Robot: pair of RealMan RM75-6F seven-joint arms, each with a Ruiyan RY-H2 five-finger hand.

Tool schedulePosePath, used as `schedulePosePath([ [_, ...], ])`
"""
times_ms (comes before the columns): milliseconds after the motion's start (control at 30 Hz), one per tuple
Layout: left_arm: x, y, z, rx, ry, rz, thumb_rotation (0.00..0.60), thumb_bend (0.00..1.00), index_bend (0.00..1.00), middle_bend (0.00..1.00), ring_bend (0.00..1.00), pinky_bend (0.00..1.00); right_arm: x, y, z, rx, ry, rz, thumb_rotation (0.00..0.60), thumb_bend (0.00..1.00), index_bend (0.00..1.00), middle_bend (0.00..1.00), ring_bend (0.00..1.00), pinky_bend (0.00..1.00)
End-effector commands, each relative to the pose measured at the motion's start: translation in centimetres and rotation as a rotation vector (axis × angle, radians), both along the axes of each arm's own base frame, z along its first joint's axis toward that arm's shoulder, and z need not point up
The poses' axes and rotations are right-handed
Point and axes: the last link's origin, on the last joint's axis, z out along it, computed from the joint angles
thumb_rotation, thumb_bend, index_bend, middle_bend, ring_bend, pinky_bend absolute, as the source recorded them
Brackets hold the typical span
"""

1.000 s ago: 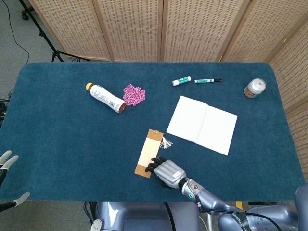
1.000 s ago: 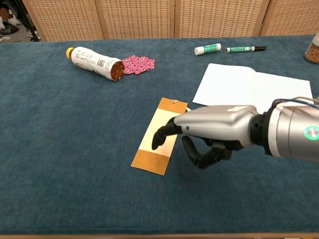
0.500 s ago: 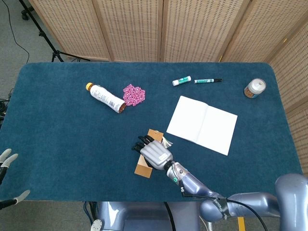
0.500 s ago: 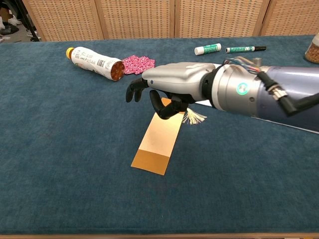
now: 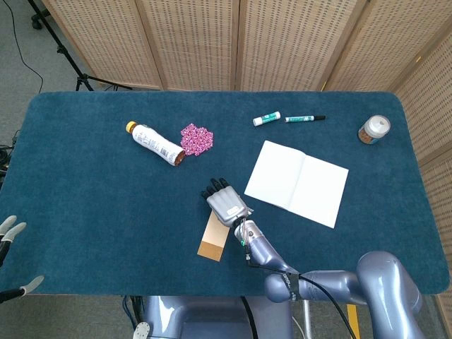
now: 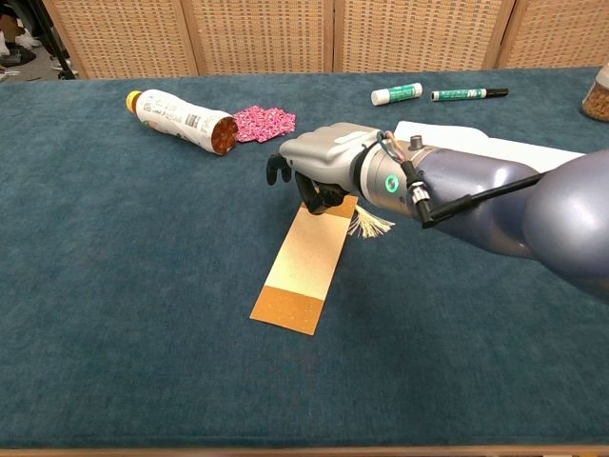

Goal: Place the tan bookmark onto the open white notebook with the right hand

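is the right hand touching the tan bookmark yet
Cannot tell. In the chest view the right hand curls over the far end of the tan bookmark, hiding any contact or gap; in the head view the hand covers that end.

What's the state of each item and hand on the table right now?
tan bookmark: flat on the cloth, not on the notebook; far end under the right hand.
right hand: over the bookmark's tasselled end, fingers curled down; grip not confirmed.
white notebook: open, pages bare.
bottle: lying on its side.
marker: capped, lying flat.
glue stick: lying flat.
jar: upright, lid on.
left hand: at the table edge, holds nothing.
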Motion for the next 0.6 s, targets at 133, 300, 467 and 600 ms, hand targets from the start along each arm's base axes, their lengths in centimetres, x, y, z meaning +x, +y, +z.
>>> schedulePosePath([
  [133,0.1,0.1,-0.1,-0.005,0.004,-0.002,0.600,0.00,0.00,0.00,0.00,0.00,-0.7,0.1,-0.7,0.010,0.010,-0.009,0.600,1.00,0.21,0.21,0.07,0.10],
  [300,0.2,0.0,-0.1,-0.001,0.001,-0.004,0.600,0.00,0.00,0.00,0.00,0.00,-1.2,0.0,-0.8,-0.005,0.052,0.006,0.600,1.00,0.21,0.22,0.07,0.10],
  [467,0.1,0.0,-0.1,-0.002,0.002,-0.002,0.600,0.00,0.00,0.00,0.00,0.00,-2.2,0.2,-0.7,-0.004,0.111,0.016,0.600,1.00,0.22,0.23,0.07,0.10],
  [600,0.2,0.0,-0.3,-0.005,0.007,-0.005,0.600,0.00,0.00,0.00,0.00,0.00,-2.5,0.7,-0.2,0.008,0.137,0.023,0.600,1.00,0.23,0.24,0.07,0.10],
])
